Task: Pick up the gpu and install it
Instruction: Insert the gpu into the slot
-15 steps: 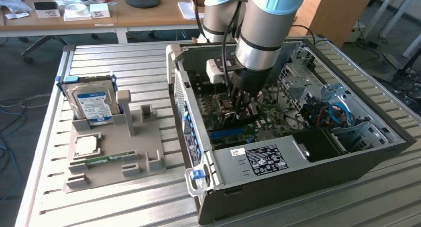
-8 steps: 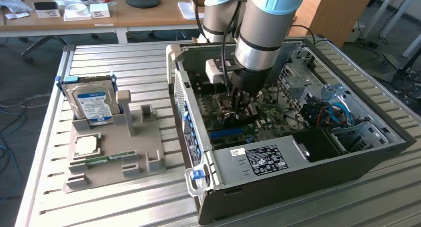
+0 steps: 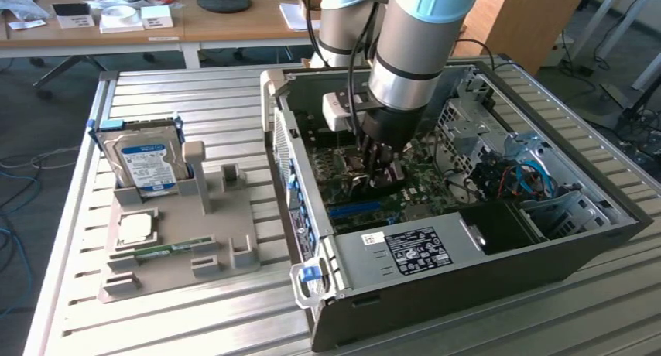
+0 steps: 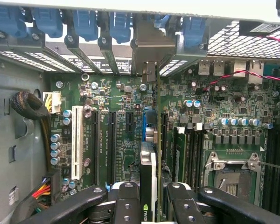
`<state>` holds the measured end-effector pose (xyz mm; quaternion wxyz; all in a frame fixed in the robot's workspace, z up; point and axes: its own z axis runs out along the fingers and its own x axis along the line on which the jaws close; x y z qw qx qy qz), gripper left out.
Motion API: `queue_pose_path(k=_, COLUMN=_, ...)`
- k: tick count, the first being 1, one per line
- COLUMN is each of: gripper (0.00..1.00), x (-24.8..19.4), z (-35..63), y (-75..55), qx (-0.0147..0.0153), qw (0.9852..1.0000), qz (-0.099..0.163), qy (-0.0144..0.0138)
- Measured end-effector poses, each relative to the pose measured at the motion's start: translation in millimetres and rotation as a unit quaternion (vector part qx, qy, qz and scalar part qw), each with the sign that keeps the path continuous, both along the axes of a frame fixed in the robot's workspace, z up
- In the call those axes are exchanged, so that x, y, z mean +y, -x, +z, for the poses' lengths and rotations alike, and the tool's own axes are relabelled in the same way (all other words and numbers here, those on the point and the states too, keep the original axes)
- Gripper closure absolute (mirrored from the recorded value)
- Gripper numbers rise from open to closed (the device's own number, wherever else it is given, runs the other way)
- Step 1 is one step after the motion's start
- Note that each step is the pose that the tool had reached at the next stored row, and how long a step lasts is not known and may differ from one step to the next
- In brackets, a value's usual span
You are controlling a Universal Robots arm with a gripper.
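Writing:
- The gpu (image 4: 148, 170) is showing a green-and-white NVIDIA eye logo on the edge facing the wrist camera, low between the fingers. The lettering beside the logo is running off the frame.
- In the exterior view, a black label (image 3: 413, 251) with white print and a small white barcode sticker (image 3: 372, 237) are sitting on the computer case (image 3: 465, 282). Neither is legible.
- The hard drive (image 3: 150, 161) is standing upright in the grey fixture tray (image 3: 232, 217), at the exterior view's left. Its label is blue and white, and the text is too small to read.

Gripper:
- The gripper (image 4: 154, 200) is reaching down into the open case and clamping the gpu from both sides.
- The black fingers (image 4: 126, 200) are partly closed, with the card sandwiched between them and touching both.

GPU:
- The card is appearing edge-on: thin and flat, with a greyish-silver face edge and a green board edge alongside it.
- It is standing upright over the green motherboard (image 4: 126, 93), running along the line of the blue slot (image 4: 143, 123).
- The black slots and the white slot (image 4: 77, 140) are lying on one side of it and the CPU socket (image 4: 231, 175) on the other.
- Its far end is meeting the metal bracket area under the blue retention clips (image 4: 86, 23) at the case's rear wall.
- I cannot tell whether its connector is sitting in the slot.
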<state>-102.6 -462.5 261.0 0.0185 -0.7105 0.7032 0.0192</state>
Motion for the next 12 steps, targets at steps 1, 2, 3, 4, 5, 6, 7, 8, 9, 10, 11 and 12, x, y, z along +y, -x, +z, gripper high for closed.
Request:
queue_pose_path(k=1, gripper=0.73, x=0.0, z=0.0, y=0.0, qx=0.0, qw=1.0, qz=0.0, qy=0.0)
queue_pose_path(k=2, gripper=0.73, x=0.0, z=0.1, y=0.0, qx=0.0, qw=1.0, qz=0.0, qy=-0.0001)
queue_pose_path(k=3, gripper=0.73, x=0.0, z=0.2, y=0.0, qx=0.0, qw=1.0, qz=0.0, qy=-0.0001)
queue_pose_path(k=4, gripper=0.73, x=0.0, z=0.2, y=0.0, qx=0.0, qw=1.0, qz=0.0, qy=-0.0002)
queue_pose_path(k=5, gripper=0.73, x=0.0, z=0.2, y=0.0, qx=0.0, qw=1.0, qz=0.0, qy=-0.0002)
queue_pose_path(k=6, gripper=0.73, x=0.0, z=0.2, y=0.0, qx=0.0, qw=1.0, qz=0.0, qy=-0.0002)
queue_pose_path(k=7, gripper=0.73, x=0.0, z=0.2, y=0.0, qx=0.0, qw=1.0, qz=0.0, qy=-0.0002)
queue_pose_path(k=8, gripper=0.73, x=0.0, z=0.2, y=0.0, qx=0.0, qw=1.0, qz=0.0, qy=-0.0002)
queue_pose_path(k=9, gripper=0.73, x=0.0, z=0.2, y=0.0, qx=0.0, qw=1.0, qz=0.0, qy=-0.0002)
queue_pose_path(k=10, gripper=0.73, x=0.0, z=0.0, y=0.0, qx=0.0, qw=1.0, qz=0.0, qy=-0.0001)
queue_pose_path(k=11, gripper=0.73, x=-0.1, z=-0.3, y=0.0, qx=0.0001, qw=1.0, qz=0.0, qy=0.0)
queue_pose_path(k=12, gripper=0.73, x=-0.1, z=-0.4, y=0.0, qx=0.0001, qw=1.0, qz=0.0, qy=0.0)
